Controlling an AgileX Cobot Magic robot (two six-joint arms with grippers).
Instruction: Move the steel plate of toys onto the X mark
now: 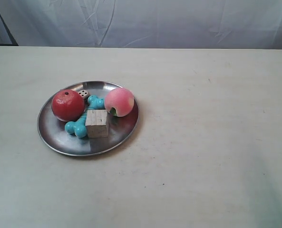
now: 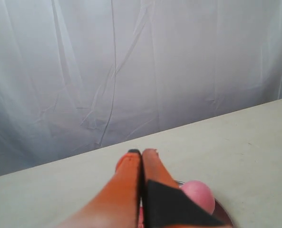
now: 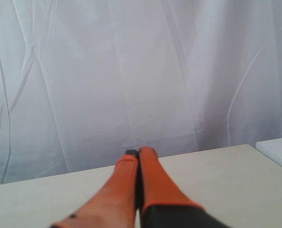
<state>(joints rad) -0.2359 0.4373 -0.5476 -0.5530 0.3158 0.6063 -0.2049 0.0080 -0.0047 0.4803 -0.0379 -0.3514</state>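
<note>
The steel plate (image 1: 60, 137) lies on the left half of the table in the exterior view. It holds a red apple (image 1: 67, 105), a pink peach (image 1: 119, 101), a turquoise bone (image 1: 76, 126), a pale wooden cube (image 1: 97, 123) and a white die (image 1: 83, 94). Neither arm shows in that view. My left gripper (image 2: 141, 152) is shut and empty, held level and high, short of the plate, with the peach (image 2: 200, 194) well beyond its fingers. Over bare table, my right gripper (image 3: 139, 152) is also shut and empty. I cannot make out the X mark.
A white curtain (image 1: 145, 21) hangs behind the table's far edge. A white flat object (image 3: 278, 149) pokes in at the edge of the right wrist view. The table (image 1: 212, 142) to the right of the plate is pale with faint specks.
</note>
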